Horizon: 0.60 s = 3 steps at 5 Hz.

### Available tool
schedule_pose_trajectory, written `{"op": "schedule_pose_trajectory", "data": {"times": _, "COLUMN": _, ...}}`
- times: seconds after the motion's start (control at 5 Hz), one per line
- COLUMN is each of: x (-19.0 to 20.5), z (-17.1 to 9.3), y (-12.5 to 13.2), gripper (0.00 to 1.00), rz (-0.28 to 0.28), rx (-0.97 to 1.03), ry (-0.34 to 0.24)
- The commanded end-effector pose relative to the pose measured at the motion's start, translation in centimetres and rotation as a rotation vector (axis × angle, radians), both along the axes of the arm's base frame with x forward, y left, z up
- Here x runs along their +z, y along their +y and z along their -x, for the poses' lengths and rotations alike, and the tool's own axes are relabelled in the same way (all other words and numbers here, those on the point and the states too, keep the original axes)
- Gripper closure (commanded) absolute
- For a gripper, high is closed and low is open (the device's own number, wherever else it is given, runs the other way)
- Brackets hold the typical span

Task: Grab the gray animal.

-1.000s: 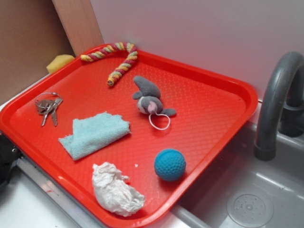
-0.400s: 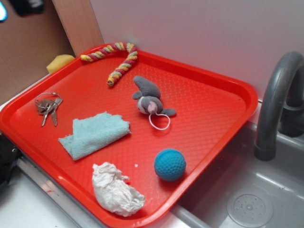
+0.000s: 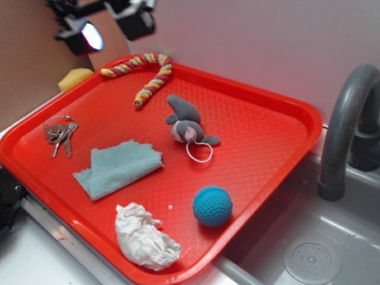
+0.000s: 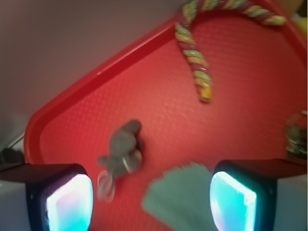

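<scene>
1. Black gripper (image 3: 105, 28) with glowing cyan fingertip pads (image 4: 70, 202), jaws spread wide, nothing between them; it hangs high over the far-left corner of the red tray (image 3: 285, 127), well apart from everything on it.
2. Wrist view is blurred but shows the gray animal (image 4: 122, 150) between and ahead of the two pads, closer to the left pad.
3. Gray animal (image 3: 187, 123) lies near the middle of the tray, flat on the tray floor, touching nothing else; white cord loop (image 3: 199, 152) trails off its face end toward the tray's near-right edge.
4. Long axis runs diagonally: dark tail end points at the tray's far edge, pale face with pink nose points at the near-right side.
5. Step, as I read it: approach, no contact yet. Next move calls for travel to a spot over the tray centre, then descent with jaws straddling the body across its short width.
6. Other tray items: striped rope toy (image 3: 148, 74) at far edge, keys (image 3: 59, 133) at left, teal cloth (image 3: 119, 167) near-left of centre, crumpled paper wad (image 3: 143, 237) and blue knitted ball (image 3: 212, 206) at near edge.
</scene>
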<state>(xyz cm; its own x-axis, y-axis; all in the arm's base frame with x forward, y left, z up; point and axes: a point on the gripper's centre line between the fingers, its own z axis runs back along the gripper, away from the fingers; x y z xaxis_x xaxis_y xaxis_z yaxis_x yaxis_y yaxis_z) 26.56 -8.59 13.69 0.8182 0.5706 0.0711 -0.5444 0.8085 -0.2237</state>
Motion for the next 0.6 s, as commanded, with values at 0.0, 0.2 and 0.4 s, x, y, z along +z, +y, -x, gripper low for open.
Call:
{"op": "schedule_pose_trajectory", "data": {"times": 0.0, "x": -6.6, "z": -2.5, "y": -2.0, "gripper": 0.0, "rz": 0.071, "rx": -0.138, "ry": 0.015}}
{"op": "schedule_pose_trajectory", "data": {"times": 0.2, "x": -8.3, "z": -2.4, "y": -4.6, "gripper": 0.0, "rz": 0.102, "rx": -0.213, "ry": 0.023}}
{"op": "schedule_pose_trajectory", "data": {"times": 0.4, "x": -9.5, "z": -2.3, "y": -5.5, "gripper": 0.0, "rz": 0.113, "rx": -0.23, "ry": 0.045}}
